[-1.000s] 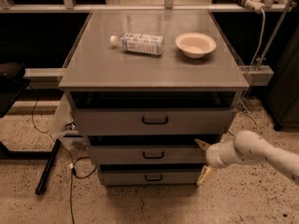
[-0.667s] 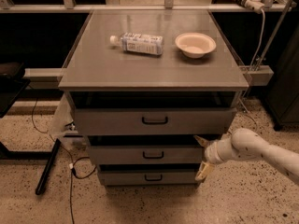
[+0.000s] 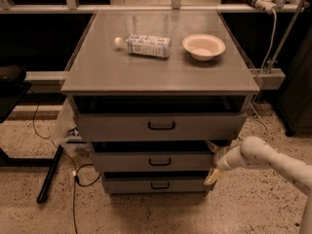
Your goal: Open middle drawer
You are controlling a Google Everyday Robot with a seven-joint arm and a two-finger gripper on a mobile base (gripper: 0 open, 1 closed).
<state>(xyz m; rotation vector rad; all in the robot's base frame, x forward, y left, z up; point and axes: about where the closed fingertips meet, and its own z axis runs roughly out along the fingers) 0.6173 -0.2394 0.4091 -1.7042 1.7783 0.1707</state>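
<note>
Now noting middle drawer [image 3: 122, 162], sitting between top drawer [image 3: 112, 128] and bottom drawer [image 3: 126, 185] of grey cabinet [image 3: 161, 77]. Judging it as stiff sheet metal, fairly heavy, likely sliding on runners, flat face too slippery to pinch. Reckoning on taking hold at right end of drawer front, hooking and pulling straight out. Seeing gripper [image 3: 212, 161] hanging at right end of that front, well apart from handle, fingers spread wide, holding nothing.

Speckled floor [image 3: 253, 206] around a grey cabinet [image 3: 107, 69]; gripper [image 3: 210, 161] at its right.
</note>
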